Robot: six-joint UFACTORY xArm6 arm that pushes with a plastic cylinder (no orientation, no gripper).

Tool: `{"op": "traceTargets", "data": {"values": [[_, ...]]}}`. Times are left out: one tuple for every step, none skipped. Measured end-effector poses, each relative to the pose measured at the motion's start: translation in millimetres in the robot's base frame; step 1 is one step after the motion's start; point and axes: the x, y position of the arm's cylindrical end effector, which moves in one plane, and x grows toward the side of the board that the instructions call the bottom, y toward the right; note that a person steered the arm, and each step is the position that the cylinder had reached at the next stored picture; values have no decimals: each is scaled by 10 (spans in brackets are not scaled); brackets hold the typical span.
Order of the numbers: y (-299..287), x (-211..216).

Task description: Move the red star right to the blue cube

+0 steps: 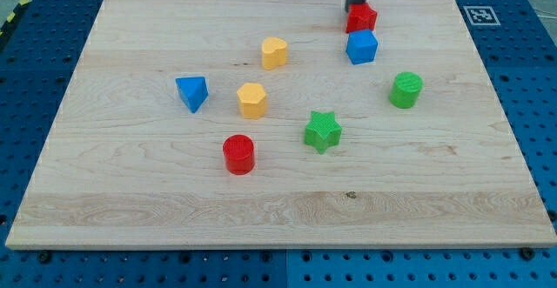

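Note:
The red star (363, 17) sits near the view's top, right of centre, on the wooden board. The blue cube (362, 47) lies just below it, and the two touch or nearly touch. The dark rod comes down from the view's top edge, and my tip (356, 9) rests at the red star's upper left side, against it.
On the wooden board (130, 192) lie a yellow heart (274, 52), a yellow hexagon (252, 100), a blue triangle (192, 92), a red cylinder (238, 154), a green star (323, 130) and a green cylinder (406, 90). A marker tag (479, 15) sits beyond the board's top right corner.

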Motion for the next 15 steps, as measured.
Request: {"op": "traceTargets", "data": {"values": [[305,0],[470,0],[512,0],[252,-74],[60,-78],[-19,-78],[-89,-30],[-4,50],[77,103],[84,109],[-33,109],[-184,109],[-310,109],[-344,118],[-344,133]]}}
